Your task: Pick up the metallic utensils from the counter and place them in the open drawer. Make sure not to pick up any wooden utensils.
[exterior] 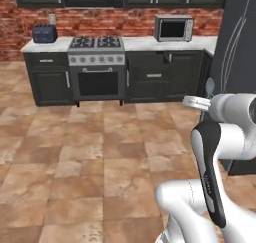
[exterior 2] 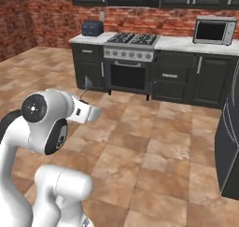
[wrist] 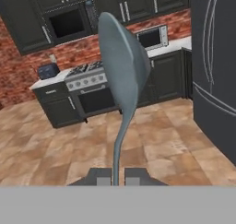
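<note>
Grey metal spoon (wrist: 123,66) stands clamped by its handle in the hand (wrist: 118,176).

A grey metal spoon (wrist: 122,66) stands upright, its broad oval bowl at twelve o'clock and its thin curved handle running down to six o'clock, where it sits pinched between the two dark fingertips (wrist: 102,176). In the left base view its bowl (exterior: 210,86) pokes up above the hand.

A: What was cut off?
B: The fridge (wrist: 214,71) ran past the hand view's right edge.
A: And hidden?
B: The spoon (wrist: 122,66) blocked part of the stove (wrist: 90,87) behind it.
</note>
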